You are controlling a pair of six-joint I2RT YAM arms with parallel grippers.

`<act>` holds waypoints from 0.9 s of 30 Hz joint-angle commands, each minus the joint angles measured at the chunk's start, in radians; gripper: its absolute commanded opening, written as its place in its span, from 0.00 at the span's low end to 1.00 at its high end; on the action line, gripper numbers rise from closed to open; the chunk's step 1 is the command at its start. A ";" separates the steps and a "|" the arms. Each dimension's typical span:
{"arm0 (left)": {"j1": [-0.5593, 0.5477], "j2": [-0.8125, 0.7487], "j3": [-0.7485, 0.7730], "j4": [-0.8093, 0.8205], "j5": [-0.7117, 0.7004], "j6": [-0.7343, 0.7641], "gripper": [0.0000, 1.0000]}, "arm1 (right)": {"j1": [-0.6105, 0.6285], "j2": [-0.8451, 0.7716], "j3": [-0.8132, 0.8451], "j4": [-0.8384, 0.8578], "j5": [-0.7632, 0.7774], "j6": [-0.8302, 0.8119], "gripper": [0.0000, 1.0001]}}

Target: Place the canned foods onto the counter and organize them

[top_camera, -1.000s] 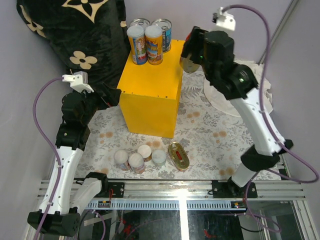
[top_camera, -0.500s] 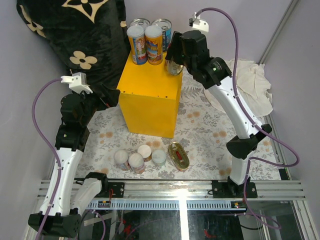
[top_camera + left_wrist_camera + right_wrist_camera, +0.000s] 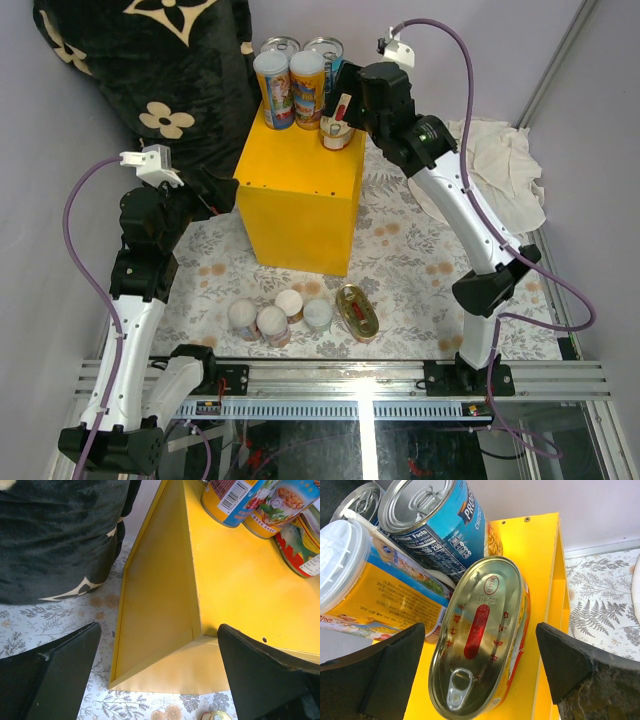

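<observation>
Two right hand point(image 3: 479, 650) fingers point(image 3: 385, 675) wide around oval tin point(image 3: 485, 605)

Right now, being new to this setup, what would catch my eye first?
The bright yellow counter mid-table, with tall cans clustered at its back corner. Beside them an oval gold tin sits on its top, the right arm holding its jaws open either side of it. Four small cans and a second oval tin wait on the floral mat near the arm bases.
</observation>
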 commanded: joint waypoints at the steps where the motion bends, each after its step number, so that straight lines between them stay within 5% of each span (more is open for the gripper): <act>1: 0.011 0.021 -0.028 -0.063 -0.012 0.039 1.00 | -0.010 0.001 0.003 0.072 -0.012 0.015 1.00; 8: 0.014 0.031 -0.028 -0.061 -0.007 0.036 1.00 | -0.026 -0.048 -0.100 0.119 -0.005 0.038 0.98; 13: 0.015 0.037 -0.029 -0.060 0.000 0.032 1.00 | -0.044 -0.112 -0.241 0.209 -0.002 0.048 0.80; 27: 0.026 0.060 -0.026 -0.056 0.017 0.030 1.00 | -0.095 -0.092 -0.282 0.251 -0.076 0.063 0.42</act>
